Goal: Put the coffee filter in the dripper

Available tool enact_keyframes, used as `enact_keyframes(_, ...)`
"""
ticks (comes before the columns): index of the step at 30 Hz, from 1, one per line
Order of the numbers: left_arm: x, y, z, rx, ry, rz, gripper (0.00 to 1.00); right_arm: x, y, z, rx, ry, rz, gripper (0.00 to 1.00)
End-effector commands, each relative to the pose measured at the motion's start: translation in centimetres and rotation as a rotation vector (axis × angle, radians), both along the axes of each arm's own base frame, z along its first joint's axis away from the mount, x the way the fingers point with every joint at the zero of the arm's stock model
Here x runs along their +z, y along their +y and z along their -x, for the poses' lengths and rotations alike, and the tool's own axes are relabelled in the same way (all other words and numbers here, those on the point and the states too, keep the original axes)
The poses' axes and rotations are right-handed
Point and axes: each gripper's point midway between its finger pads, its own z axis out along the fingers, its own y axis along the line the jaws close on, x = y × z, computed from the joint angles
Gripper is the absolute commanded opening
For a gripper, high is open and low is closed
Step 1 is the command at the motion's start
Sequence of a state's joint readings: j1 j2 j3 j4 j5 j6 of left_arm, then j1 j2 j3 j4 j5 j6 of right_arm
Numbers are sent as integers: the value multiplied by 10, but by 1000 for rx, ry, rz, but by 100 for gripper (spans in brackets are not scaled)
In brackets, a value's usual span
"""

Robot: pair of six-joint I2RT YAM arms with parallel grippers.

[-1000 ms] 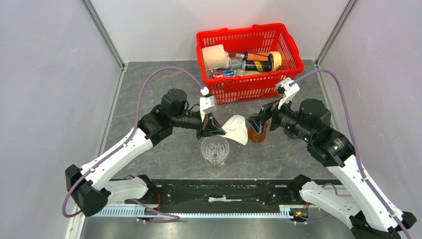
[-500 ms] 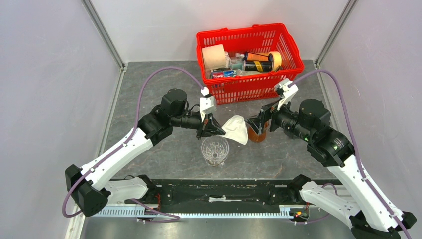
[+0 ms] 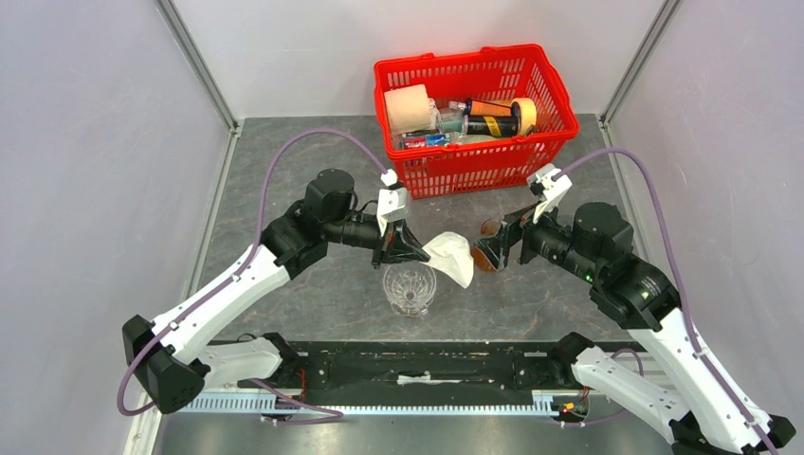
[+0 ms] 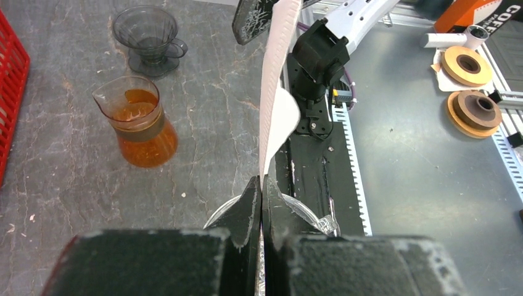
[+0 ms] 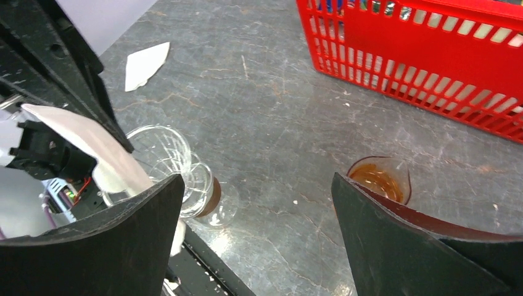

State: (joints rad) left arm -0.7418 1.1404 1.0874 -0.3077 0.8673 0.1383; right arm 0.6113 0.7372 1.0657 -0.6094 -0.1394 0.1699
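A white coffee filter (image 3: 453,258) hangs edge-on (image 4: 277,92) from my left gripper (image 3: 420,250), which is shut on its lower corner (image 4: 260,183). The filter hovers just above and right of the dripper (image 3: 410,287), a clear ribbed glass cone whose rim (image 4: 311,214) shows under the left fingers and also in the right wrist view (image 5: 165,157). My right gripper (image 3: 489,247) stands wide open just right of the filter, nothing between its fingers (image 5: 256,182); its left finger (image 5: 129,237) is close to the filter (image 5: 92,148).
A glass carafe of brown liquid (image 4: 139,123) stands behind the right gripper (image 5: 379,179). A dark smoky cup (image 4: 148,37) sits farther off. A red basket (image 3: 455,59) of items fills the back. A second white filter (image 5: 147,61) lies flat on the table.
My right gripper has barely moved, still open. The left gripper has barely moved.
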Motion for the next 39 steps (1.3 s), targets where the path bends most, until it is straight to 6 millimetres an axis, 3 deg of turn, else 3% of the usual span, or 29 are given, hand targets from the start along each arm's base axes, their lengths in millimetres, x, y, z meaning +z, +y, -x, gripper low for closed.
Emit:
enact_keyframes(1,20,2,10,-77,-95,53,2,4,10,16,116,-32,-14,97)
enact_keyframes(7,17,0,4,-54,-90,41,2,4,28,47,318,-18,-56,97)
enact_keyframes(13,16,-3,1,-55,-83,40,2,-1,35,45,343,-13,-67,93)
enact_keyframes(18,18,-8,-5,-24,-54,47,2,-3,64,54,516,22,-135,85)
enact_keyframes(26,24,-13,-14,29,-7,63,2,9,84,27,474,49,-225,69)
enact_keyframes(31,26,-16,-21,72,19,74,2,8,91,15,443,77,-252,67)
enact_keyframes(35,26,-16,-33,163,48,69,2,8,89,23,465,112,-236,69)
enact_keyframes(39,29,-13,-34,181,39,79,2,-2,73,36,447,124,-178,73)
